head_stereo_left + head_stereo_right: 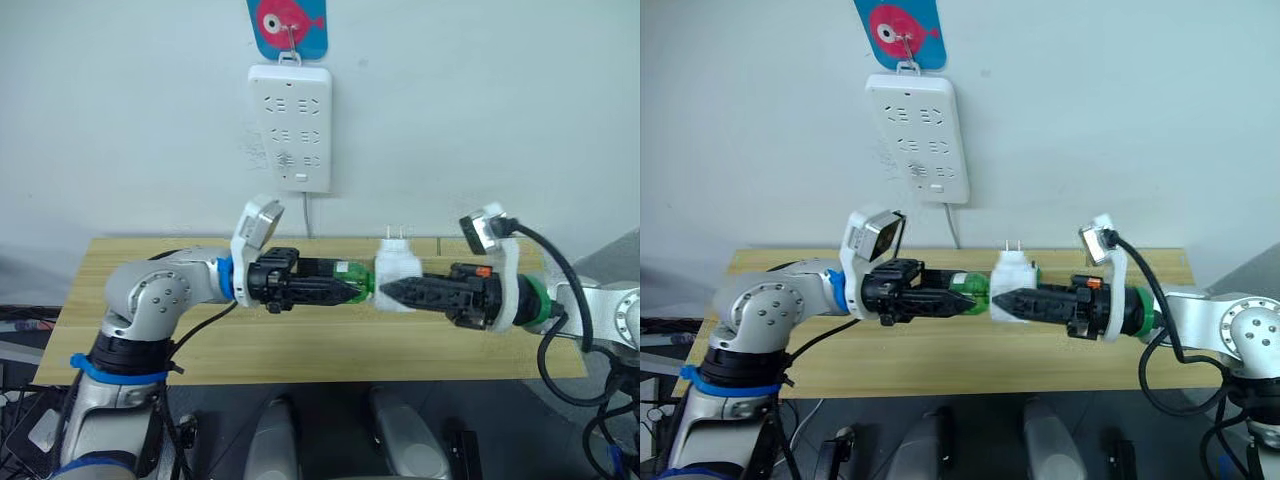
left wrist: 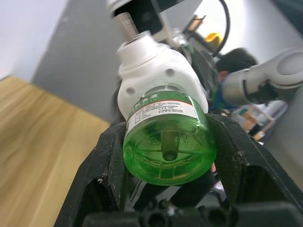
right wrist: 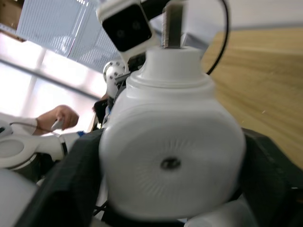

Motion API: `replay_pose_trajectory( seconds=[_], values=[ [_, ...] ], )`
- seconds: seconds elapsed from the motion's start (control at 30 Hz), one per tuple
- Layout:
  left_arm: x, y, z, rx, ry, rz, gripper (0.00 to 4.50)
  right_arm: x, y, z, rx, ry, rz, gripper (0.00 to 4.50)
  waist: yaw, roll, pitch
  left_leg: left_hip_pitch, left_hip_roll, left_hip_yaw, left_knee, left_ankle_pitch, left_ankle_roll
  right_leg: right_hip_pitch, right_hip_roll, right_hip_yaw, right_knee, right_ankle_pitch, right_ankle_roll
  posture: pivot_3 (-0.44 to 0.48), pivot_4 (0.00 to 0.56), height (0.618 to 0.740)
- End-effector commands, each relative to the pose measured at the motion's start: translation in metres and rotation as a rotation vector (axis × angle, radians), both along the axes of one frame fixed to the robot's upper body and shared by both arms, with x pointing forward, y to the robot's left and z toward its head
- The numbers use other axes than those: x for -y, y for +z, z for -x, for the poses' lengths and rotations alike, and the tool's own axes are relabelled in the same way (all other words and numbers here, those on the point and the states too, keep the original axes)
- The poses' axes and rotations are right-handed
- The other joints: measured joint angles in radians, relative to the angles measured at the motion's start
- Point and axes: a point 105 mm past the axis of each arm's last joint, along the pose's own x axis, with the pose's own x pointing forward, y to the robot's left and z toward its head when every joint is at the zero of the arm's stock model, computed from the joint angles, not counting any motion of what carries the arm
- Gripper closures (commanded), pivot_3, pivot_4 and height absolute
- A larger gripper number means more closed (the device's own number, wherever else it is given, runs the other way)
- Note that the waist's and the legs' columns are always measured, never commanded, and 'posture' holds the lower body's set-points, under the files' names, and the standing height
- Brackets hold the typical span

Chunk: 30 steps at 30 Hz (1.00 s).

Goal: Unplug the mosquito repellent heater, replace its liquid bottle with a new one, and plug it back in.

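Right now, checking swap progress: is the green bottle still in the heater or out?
Still in: the green bottle sits seated in the heater, held between left gripper and right gripper.

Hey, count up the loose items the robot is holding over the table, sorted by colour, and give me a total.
White: 1, the heater, in the right hand.
Green: 1, the bottle, in the left hand, its neck end in the heater.
Total: 2.
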Motion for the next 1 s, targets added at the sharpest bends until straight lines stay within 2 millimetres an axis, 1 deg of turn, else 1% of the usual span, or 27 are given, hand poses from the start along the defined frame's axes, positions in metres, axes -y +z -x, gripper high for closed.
replay_pose_trajectory(
  seconds=[0.03,0.1,0.2,0.27,0.33,0.4,0.43,0.47,0.53,0.6,0.67,0.73,0.77,0.8,0.87,0.9,0.93,1.0],
  values=[
    [-0.001,0.005,-0.003,0.049,0.033,0.014,2.23,0.002,0.009,0.006,0.030,0.028,0.005,0.00,0.000,0.000,0.000,0.000,0.000,0.000,0.000,0.000,0.000,0.000,0.000,0.000,0.000,0.000,0.000,-0.204,0.267,0.725],
    [-0.001,0.006,-0.007,0.044,0.056,0.027,2.23,0.004,0.010,0.005,0.039,0.016,0.018,0.00,0.000,0.000,0.000,0.000,0.000,0.000,0.000,0.000,0.000,0.000,0.000,0.000,0.000,0.000,0.000,-0.204,0.267,0.725],
    [0.000,0.010,-0.016,0.029,0.099,0.065,2.23,0.007,0.007,0.010,0.049,0.017,0.067,0.00,0.001,0.000,0.000,0.000,0.000,0.000,0.001,0.000,0.000,0.000,0.000,0.000,0.000,0.000,0.000,-0.209,0.266,0.725],
    [0.001,0.012,-0.021,0.024,0.128,0.083,2.23,0.009,-0.001,0.018,0.090,0.032,0.151,0.00,0.002,0.000,0.000,0.000,0.000,0.000,0.002,0.000,0.000,0.000,0.000,0.000,0.000,0.000,0.000,-0.209,0.266,0.725],
    [0.000,0.013,-0.026,0.016,0.155,0.099,2.23,0.013,-0.013,0.024,0.167,0.039,0.259,0.00,0.007,0.000,0.000,-0.001,0.000,-0.001,0.001,0.000,0.000,0.000,0.000,-0.001,0.000,0.000,0.000,-0.209,0.266,0.725],
    [-0.001,0.015,-0.028,0.001,0.157,0.105,2.23,0.018,-0.023,0.026,0.253,0.020,0.335,0.00,0.012,0.000,0.000,-0.001,0.000,-0.001,0.001,0.000,0.000,0.000,0.000,-0.001,0.000,0.000,0.001,-0.218,0.265,0.725],
    [-0.002,0.015,-0.026,-0.008,0.143,0.102,2.23,0.021,-0.026,0.022,0.316,-0.018,0.344,0.00,0.015,0.000,0.000,-0.001,0.000,-0.001,0.001,0.000,0.000,0.000,0.000,-0.002,0.000,0.000,0.001,-0.218,0.265,0.725],
    [-0.003,0.015,-0.024,-0.016,0.129,0.096,2.23,0.025,-0.024,0.017,0.421,-0.067,0.340,0.17,0.017,0.000,0.000,-0.001,0.000,-0.002,0.001,0.000,0.000,0.000,0.001,-0.002,0.000,0.000,0.001,-0.220,0.265,0.725],
    [-0.004,0.014,-0.021,-0.030,0.102,0.081,2.23,0.035,-0.026,0.008,0.519,-0.097,0.374,0.58,0.017,0.000,0.000,-0.001,0.000,-0.002,0.002,0.000,0.000,0.000,0.001,-0.002,0.000,0.000,0.001,-0.224,0.265,0.725],
    [-0.005,0.013,-0.016,-0.041,0.068,0.064,2.23,0.047,-0.028,0.001,0.506,-0.072,0.407,1.25,0.013,0.000,0.000,-0.001,0.000,0.000,0.002,0.000,0.000,0.000,0.000,-0.001,0.000,0.000,0.002,-0.230,0.265,0.725],
    [-0.006,0.013,-0.012,-0.054,0.037,0.055,2.23,0.054,-0.023,-0.016,0.559,-0.122,0.408,1.98,0.011,0.000,0.000,0.000,0.000,0.001,0.003,0.000,0.000,0.000,0.000,0.000,0.000,0.002,0.003,-0.233,0.265,0.725],
    [-0.006,0.013,-0.008,-0.057,0.010,0.051,2.23,0.058,-0.022,-0.033,0.623,-0.149,0.421,2.74,0.009,0.000,0.000,0.001,0.000,0.001,0.004,0.000,0.000,0.000,0.000,0.001,0.000,0.002,0.004,-0.236,0.266,0.725],
    [-0.006,0.014,-0.006,-0.058,-0.004,0.050,2.23,0.054,-0.021,-0.041,0.648,-0.146,0.413,3.16,0.007,0.000,0.000,0.001,0.000,0.001,0.004,0.000,0.000,0.000,0.000,0.001,0.000,0.002,0.004,-0.238,0.264,0.725],
    [-0.005,0.014,-0.005,-0.060,-0.015,0.050,2.23,0.049,-0.021,-0.047,0.666,-0.134,0.401,3.43,0.003,0.000,0.000,0.001,0.000,0.001,0.004,0.000,0.000,0.000,0.000,0.001,0.001,0.003,0.004,-0.238,0.264,0.725],
    [-0.005,0.015,-0.005,-0.061,-0.022,0.050,2.23,0.034,-0.018,-0.049,0.684,-0.079,0.356,4.26,-0.007,0.000,0.000,0.001,0.000,0.001,0.004,0.000,0.000,0.000,0.000,0.001,0.001,0.003,0.004,-0.236,0.262,0.725],
    [-0.004,0.015,-0.005,-0.062,-0.019,0.052,2.23,0.027,-0.017,-0.047,0.686,-0.047,0.331,4.48,-0.008,0.000,0.000,0.001,0.000,0.001,0.004,0.000,0.000,0.000,0.000,0.001,0.001,0.003,0.004,-0.236,0.262,0.725],
    [-0.004,0.015,-0.006,-0.062,-0.017,0.052,2.23,0.019,-0.014,-0.042,0.683,-0.012,0.302,4.50,-0.008,0.000,0.000,0.001,0.000,0.001,0.003,0.000,0.000,0.000,0.000,0.001,0.001,0.003,0.004,-0.233,0.261,0.725],
    [-0.004,0.015,-0.007,-0.059,-0.008,0.054,2.23,0.011,-0.011,-0.033,0.667,0.040,0.265,4.50,-0.008,0.000,0.000,0.001,0.000,0.000,0.003,0.000,0.000,0.000,0.000,0.000,0.003,0.005,0.000,-0.233,0.261,0.725]
  ],
)
